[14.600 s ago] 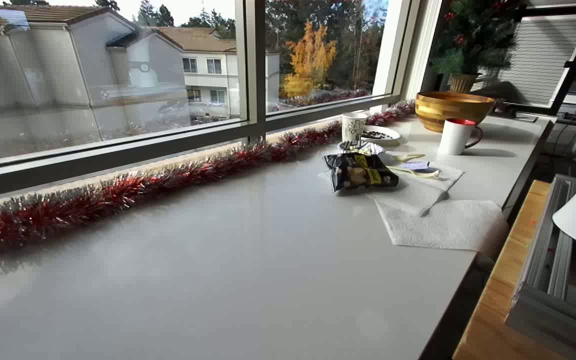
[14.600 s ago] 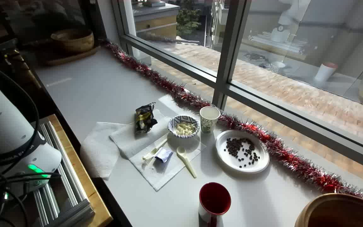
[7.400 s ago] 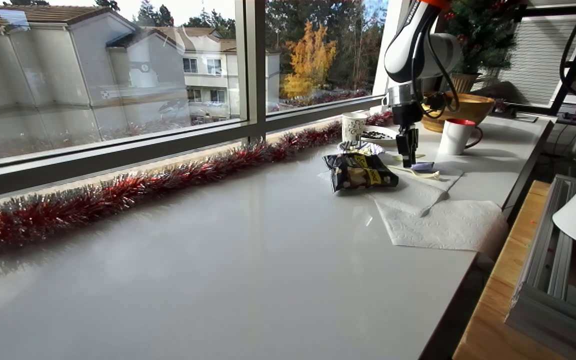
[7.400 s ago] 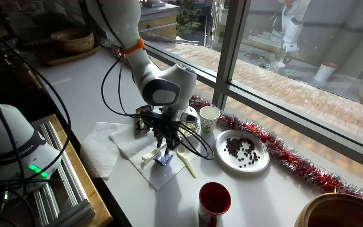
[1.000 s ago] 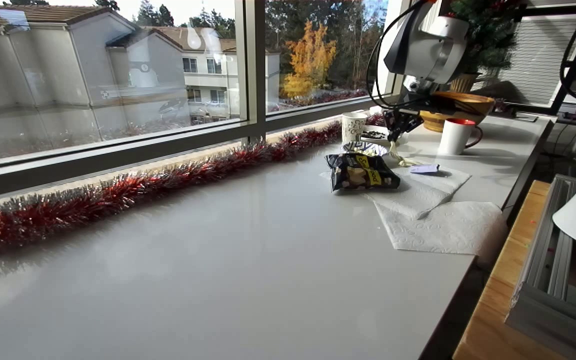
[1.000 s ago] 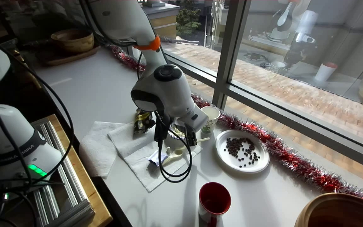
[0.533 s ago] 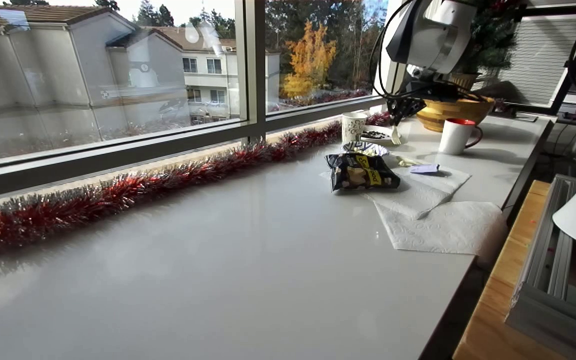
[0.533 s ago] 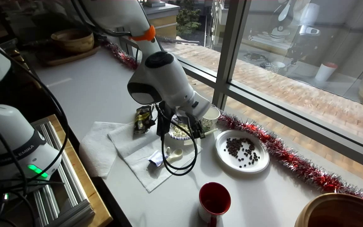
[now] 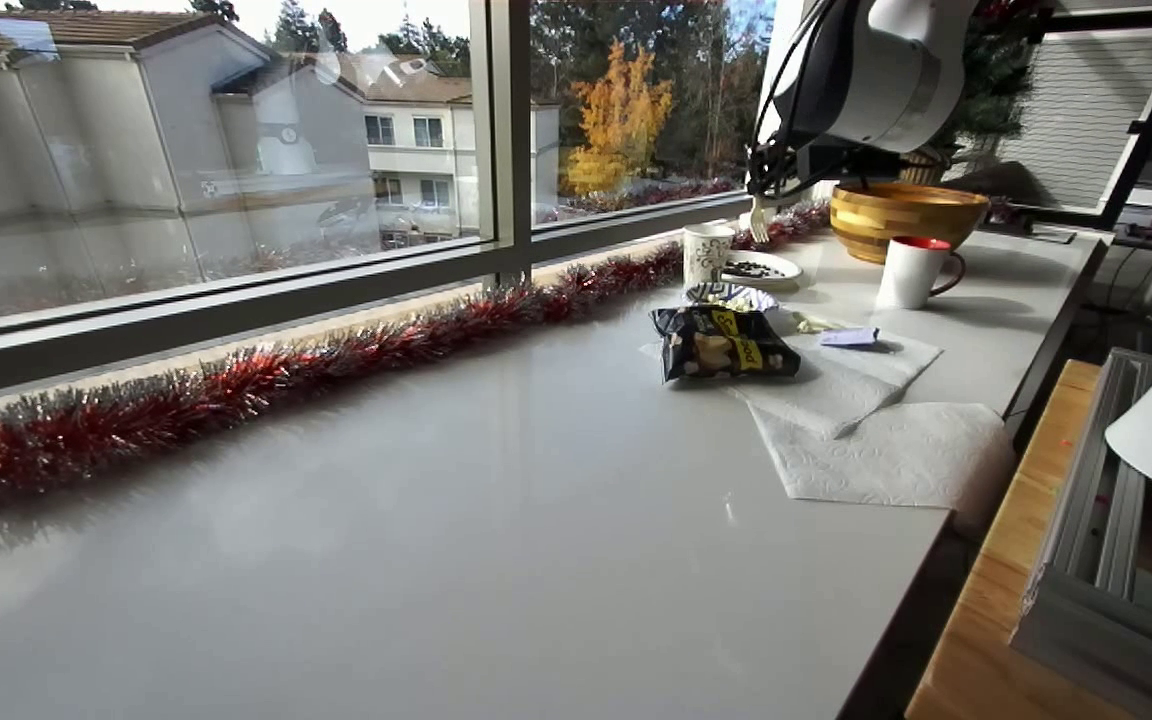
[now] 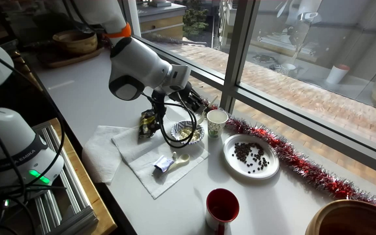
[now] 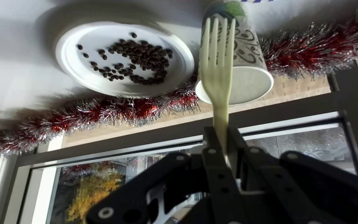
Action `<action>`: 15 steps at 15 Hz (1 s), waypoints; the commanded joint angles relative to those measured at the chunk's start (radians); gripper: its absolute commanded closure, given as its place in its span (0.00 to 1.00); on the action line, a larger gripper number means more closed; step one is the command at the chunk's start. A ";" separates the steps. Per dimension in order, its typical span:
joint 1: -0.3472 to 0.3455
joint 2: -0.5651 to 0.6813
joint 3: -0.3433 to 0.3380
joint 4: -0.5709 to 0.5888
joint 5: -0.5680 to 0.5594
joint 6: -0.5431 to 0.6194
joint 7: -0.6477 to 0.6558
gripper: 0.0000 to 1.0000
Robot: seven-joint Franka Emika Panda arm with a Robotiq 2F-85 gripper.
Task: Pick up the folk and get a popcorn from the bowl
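In the wrist view my gripper (image 11: pixel 224 134) is shut on the handle of a pale yellow plastic fork (image 11: pixel 217 74); its tines look bare. An exterior view has the fork (image 9: pixel 759 222) hanging in the air, tines down, over the window side of the table. Below it and to one side, the white-and-blue patterned bowl (image 10: pixel 182 124) rests on the paper towel, with the popcorn (image 10: pixel 185 133) inside. Arm cables cross in front of part of the bowl. Only a sliver of the bowl's rim enters the wrist view at the top edge.
A paper cup (image 10: pixel 215 122) stands beside the bowl, close to the fork. Around lie a plate (image 10: pixel 230 168) of dark beans, a black snack bag (image 10: pixel 146 125), a spoon (image 10: pixel 184 158) and a bluish packet (image 10: pixel 163 163). A red-lined mug (image 10: pixel 210 215), tinsel (image 10: pixel 292 156) and window border the area.
The fork has left the paper towel and is in my grip. Over the last second the arm rose and swung from beside the bowl toward the window. Spoon and packet lie shifted from earlier.
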 commanded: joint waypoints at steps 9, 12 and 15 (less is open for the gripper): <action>0.435 0.050 -0.471 -0.125 -0.286 0.363 0.270 0.88; 0.448 0.094 -0.492 -0.094 -0.282 0.430 0.238 0.97; 0.477 0.080 -0.524 -0.018 -0.312 0.384 0.226 0.97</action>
